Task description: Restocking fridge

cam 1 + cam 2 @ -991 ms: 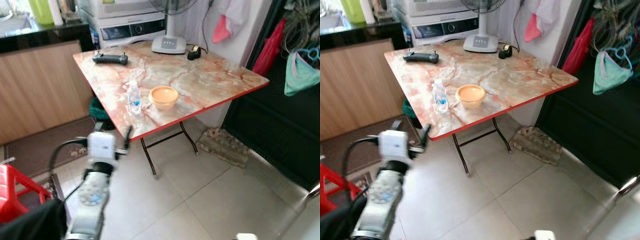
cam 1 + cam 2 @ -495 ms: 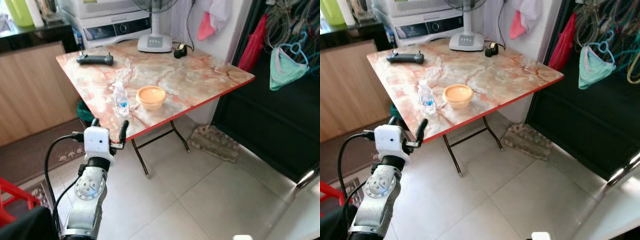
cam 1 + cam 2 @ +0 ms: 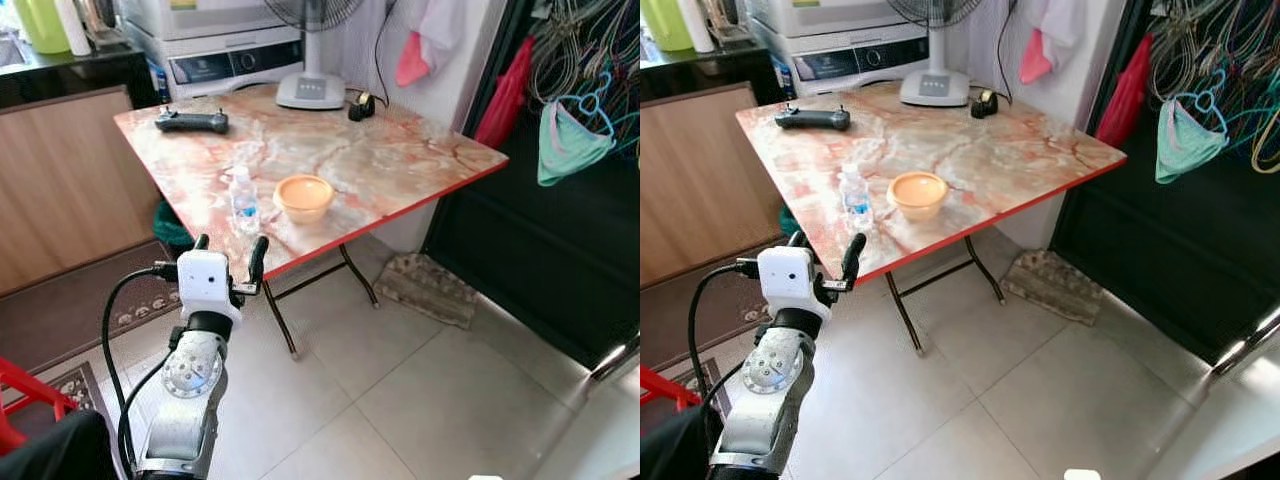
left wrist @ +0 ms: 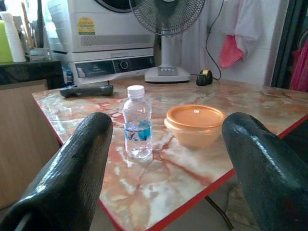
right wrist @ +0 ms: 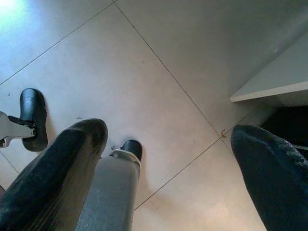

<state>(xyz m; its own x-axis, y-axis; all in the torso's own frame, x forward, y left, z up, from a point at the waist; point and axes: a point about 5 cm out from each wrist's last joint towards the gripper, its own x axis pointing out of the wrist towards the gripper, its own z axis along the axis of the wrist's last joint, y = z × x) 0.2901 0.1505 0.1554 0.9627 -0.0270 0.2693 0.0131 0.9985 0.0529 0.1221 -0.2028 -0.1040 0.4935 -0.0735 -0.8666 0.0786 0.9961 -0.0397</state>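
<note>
While spread: left claw (image 3: pixel 229 250) facing clear plastic btl (image 3: pixel 243 201).

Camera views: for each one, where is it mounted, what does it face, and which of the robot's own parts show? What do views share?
Left eye view: on the head, looking forward and down at the marble table; the left arm and open left end effector show, raised short of the table edge.
Right eye view: the other head eye, same scene and arm.
Left wrist view: looks along that end effector's fingers at the water bottle and orange bowl, both shared with the head views.
Right wrist view: faces the tiled floor past the open right end effector; a robot leg and foot show.
</note>
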